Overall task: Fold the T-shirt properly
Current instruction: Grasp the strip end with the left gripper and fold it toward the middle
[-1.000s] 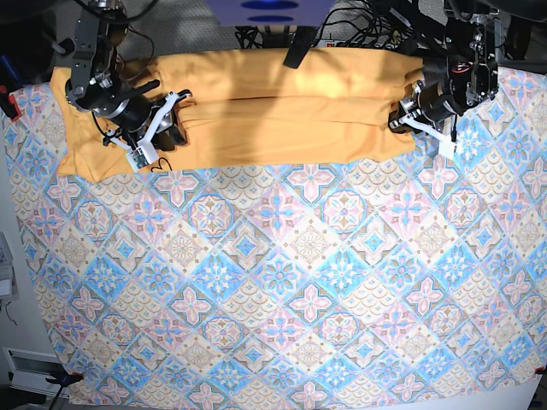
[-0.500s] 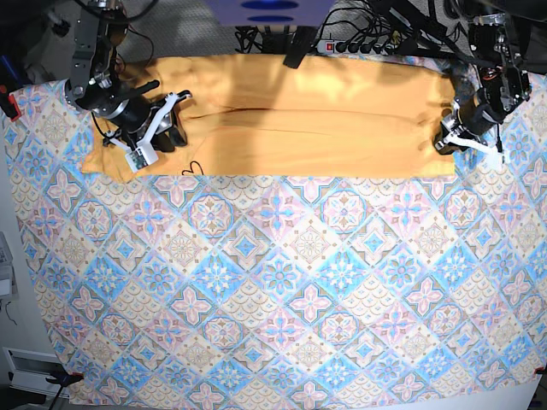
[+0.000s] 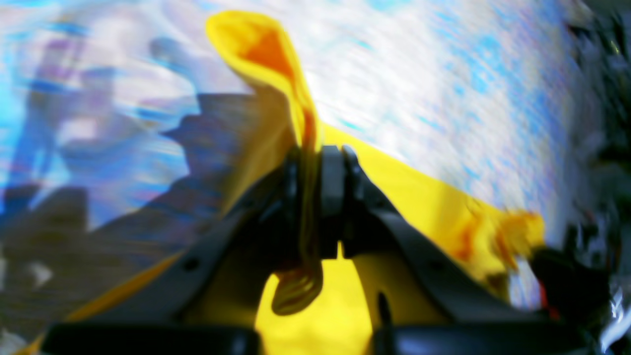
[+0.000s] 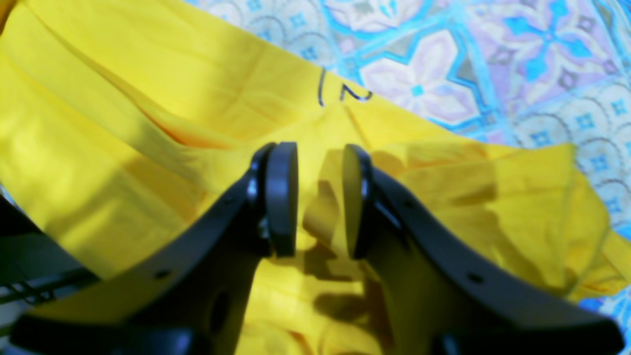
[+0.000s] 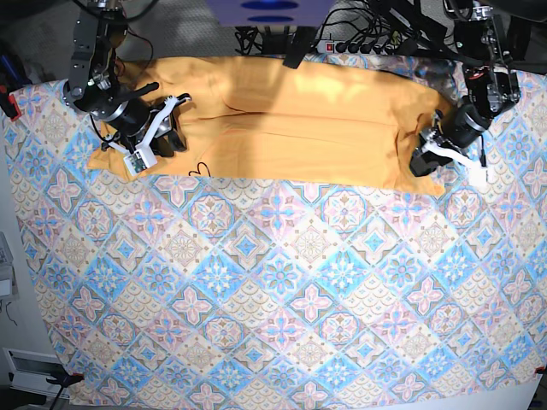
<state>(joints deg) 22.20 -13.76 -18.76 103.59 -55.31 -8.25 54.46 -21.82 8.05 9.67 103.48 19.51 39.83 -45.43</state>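
Observation:
The yellow-orange T-shirt (image 5: 291,120) lies stretched in a long band across the back of the tile-patterned cloth (image 5: 282,290). My left gripper (image 5: 423,161) is at its right end. The blurred left wrist view shows that left gripper (image 3: 318,153) shut on a raised fold of the T-shirt (image 3: 419,197). My right gripper (image 5: 173,137) sits over the shirt's left end. In the right wrist view, that right gripper (image 4: 318,148) has its jaws partly apart above the T-shirt (image 4: 148,98), pinching nothing. Black script (image 4: 345,91) shows just beyond the fingertips, at the shirt's front edge (image 5: 197,167).
Cables and a power strip (image 5: 367,44) run along the back edge behind the shirt, beside a dark post (image 5: 299,47). A red clamp (image 5: 8,104) holds the cloth at the left edge. The patterned cloth (image 4: 443,59) covers the rest of the table toward the front.
My left gripper pulled the shirt's right end outward, then came back left and toward the front. The whole shirt slid right. The right gripper stayed in place.

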